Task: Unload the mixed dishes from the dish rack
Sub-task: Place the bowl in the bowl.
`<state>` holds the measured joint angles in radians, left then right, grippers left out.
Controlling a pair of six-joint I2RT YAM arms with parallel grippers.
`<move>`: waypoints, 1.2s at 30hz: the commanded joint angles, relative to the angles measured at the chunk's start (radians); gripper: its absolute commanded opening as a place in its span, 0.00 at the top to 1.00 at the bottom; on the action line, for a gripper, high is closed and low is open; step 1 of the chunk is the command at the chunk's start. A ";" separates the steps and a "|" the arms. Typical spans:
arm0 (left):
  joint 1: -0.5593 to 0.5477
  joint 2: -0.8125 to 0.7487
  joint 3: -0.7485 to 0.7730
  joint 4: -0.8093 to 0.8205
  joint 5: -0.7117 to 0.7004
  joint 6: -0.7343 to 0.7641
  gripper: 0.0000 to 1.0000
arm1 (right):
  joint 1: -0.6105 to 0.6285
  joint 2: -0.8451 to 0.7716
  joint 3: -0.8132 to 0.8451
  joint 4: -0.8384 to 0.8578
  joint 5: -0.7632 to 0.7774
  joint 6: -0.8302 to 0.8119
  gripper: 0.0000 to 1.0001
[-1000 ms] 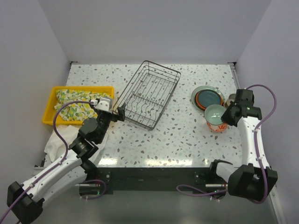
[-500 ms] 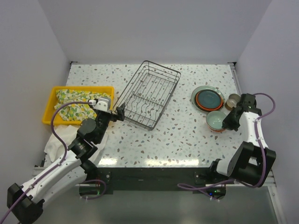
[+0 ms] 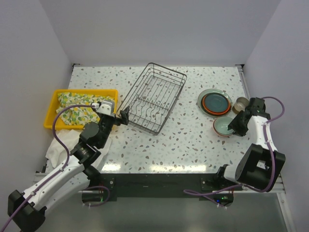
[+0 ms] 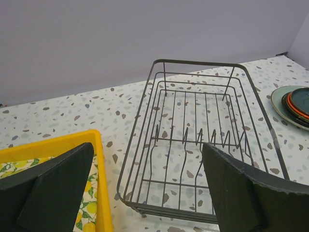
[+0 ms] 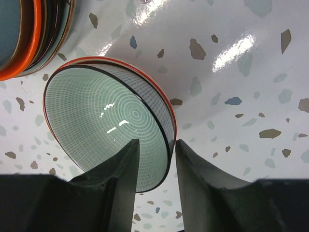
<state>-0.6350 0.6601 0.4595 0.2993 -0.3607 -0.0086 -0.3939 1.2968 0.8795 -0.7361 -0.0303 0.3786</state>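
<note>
The black wire dish rack [image 3: 153, 96] stands at mid-table with nothing in it; the left wrist view [image 4: 198, 63] shows its bare tines. My left gripper [image 3: 124, 116] is open and empty at the rack's near-left corner [image 4: 147, 147]. Stacked round plates [image 3: 216, 102] with an orange-red rim lie at the right [image 5: 19, 34]. A celadon bowl [image 3: 223, 126] sits in a red-rimmed bowl on the table just in front of them. My right gripper [image 3: 234, 124] is opening at its rim [image 5: 157, 145], one finger inside the bowl [image 5: 106, 121] and one outside. A beige cup [image 3: 240, 103] stands beside the plates.
A yellow plastic tray [image 3: 53, 104] holding a lemon-patterned cloth [image 3: 77, 108] sits left of the rack, its edge in the left wrist view [image 4: 58, 145]. A white cloth [image 3: 60, 145] lies near the left arm. White walls close in the table.
My right gripper has carried the celadon bowl down into the red-rimmed one, close in front of the plate stack. The left arm has barely moved.
</note>
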 commanded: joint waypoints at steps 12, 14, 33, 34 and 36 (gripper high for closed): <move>0.011 0.009 -0.007 0.067 0.008 -0.022 0.00 | 0.017 -0.108 0.019 -0.043 0.027 -0.032 0.62; 0.012 0.010 -0.007 0.069 0.008 -0.024 0.00 | 0.017 -0.110 0.007 -0.037 0.027 -0.029 0.70; 0.021 0.010 -0.007 0.066 0.014 -0.030 0.00 | 0.010 -0.042 -0.070 0.049 0.003 0.006 0.98; 0.020 0.010 -0.007 0.066 0.014 -0.030 0.00 | 0.010 -0.033 -0.065 0.049 -0.011 0.006 0.98; 0.020 0.009 -0.007 0.064 0.016 -0.031 0.00 | 0.010 -0.028 -0.053 0.034 -0.014 0.002 0.96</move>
<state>-0.6216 0.6743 0.4595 0.3008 -0.3511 -0.0174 -0.3820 1.2469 0.8234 -0.6853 -0.0051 0.3771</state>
